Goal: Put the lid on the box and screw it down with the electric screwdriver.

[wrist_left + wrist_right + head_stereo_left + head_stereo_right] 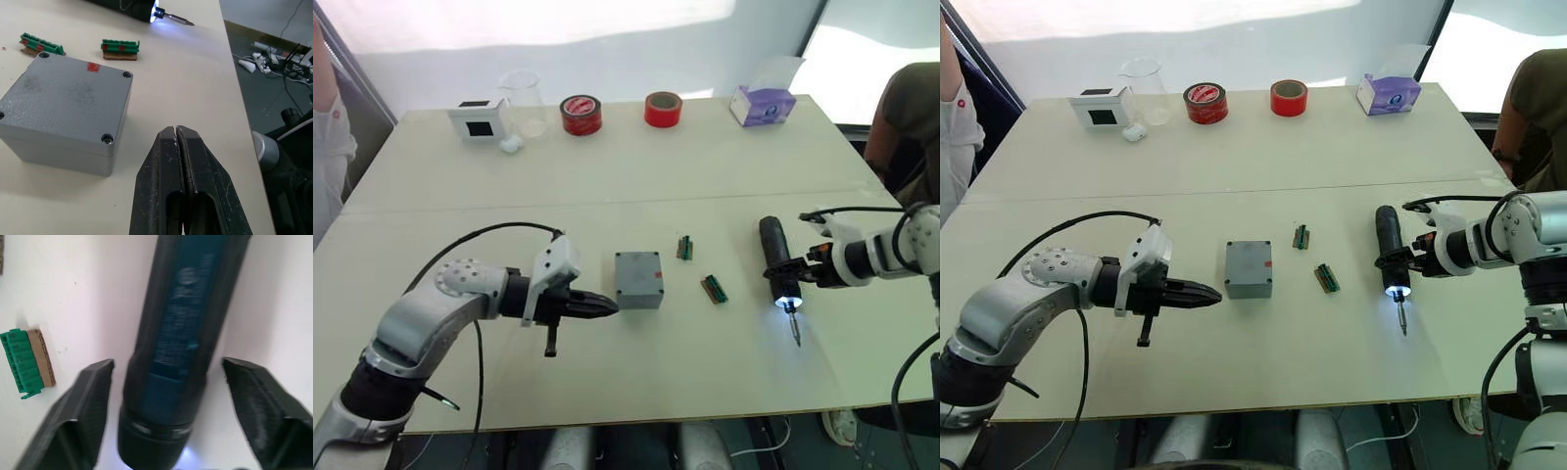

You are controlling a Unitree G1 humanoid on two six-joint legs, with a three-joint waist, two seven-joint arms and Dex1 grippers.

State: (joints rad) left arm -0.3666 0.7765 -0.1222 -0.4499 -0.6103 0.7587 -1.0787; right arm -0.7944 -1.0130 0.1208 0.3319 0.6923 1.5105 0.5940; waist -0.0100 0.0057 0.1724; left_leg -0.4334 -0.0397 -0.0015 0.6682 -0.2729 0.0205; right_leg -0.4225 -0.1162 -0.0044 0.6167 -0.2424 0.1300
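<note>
— Low in the frame, what are the two grippers doing?

— Left of centre, the left gripper [607, 306] has its fingers pressed together on nothing, tip just beside the box [639, 279], which sits mid-table with the lid [66, 97] already on it. At the right, the right gripper [168, 416] is spread wide around the electric screwdriver [775, 263], fingers apart from its barrel on both sides; the tool lies flat on the table [607, 176], light on.

— What could go wrong?

— Closing off-centre could roll the screwdriver away or tilt the bit. The closed left gripper could also nudge the box and shift the lid, if the screws are loose.

— And what is unclear?

— Whether the corner screws are seated; one lid corner is cut off in the left wrist view. Two green terminal blocks [714, 289] lie between box and screwdriver. Farther back stand a white cube [477, 119], a beaker [524, 100], two red tape rolls [580, 115] and a tissue pack [763, 104].
</note>
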